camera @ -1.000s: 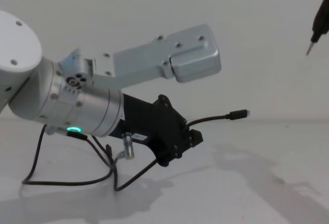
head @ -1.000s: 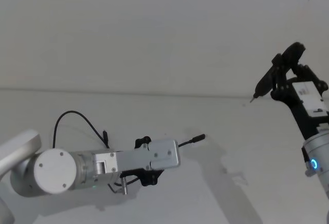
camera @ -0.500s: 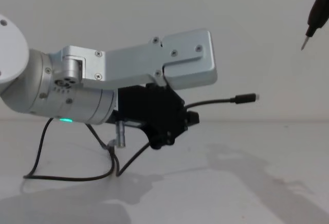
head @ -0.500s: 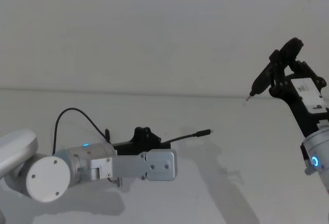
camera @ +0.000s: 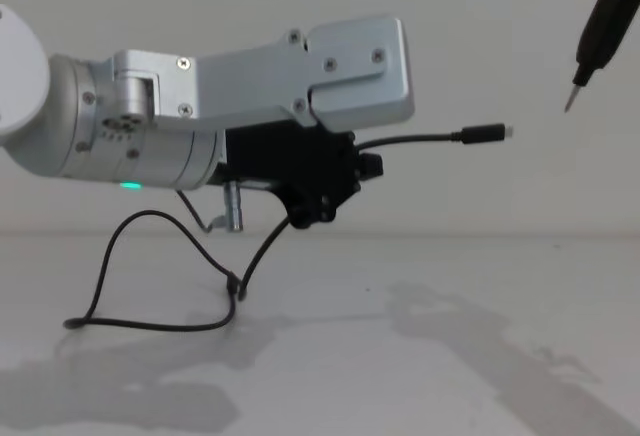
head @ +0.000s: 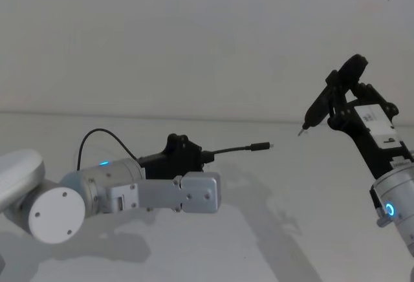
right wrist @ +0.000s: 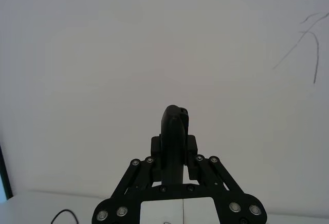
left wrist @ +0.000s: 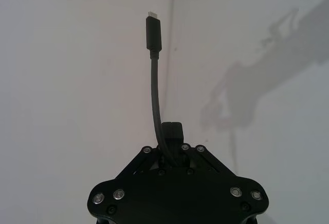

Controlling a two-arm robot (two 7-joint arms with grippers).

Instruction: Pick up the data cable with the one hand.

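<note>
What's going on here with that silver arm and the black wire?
The robot's left gripper is shut on the data cable and holds it up above the white table. A short stretch ending in the metal-tipped plug sticks out past the gripper in the air, while the rest droops in a loop down to the table. The right gripper hangs raised off to the right, apart from the cable.

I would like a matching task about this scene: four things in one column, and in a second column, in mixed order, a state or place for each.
Things:
1. left gripper
2. right gripper
3. metal-tipped plug
4. table

States or places:
a. bears the hanging loop of the cable
b. shut on the cable
c. raised at the right, away from the cable
d. sticks out in the air past the left gripper

Pairs: 1-b, 2-c, 3-d, 4-a
</note>
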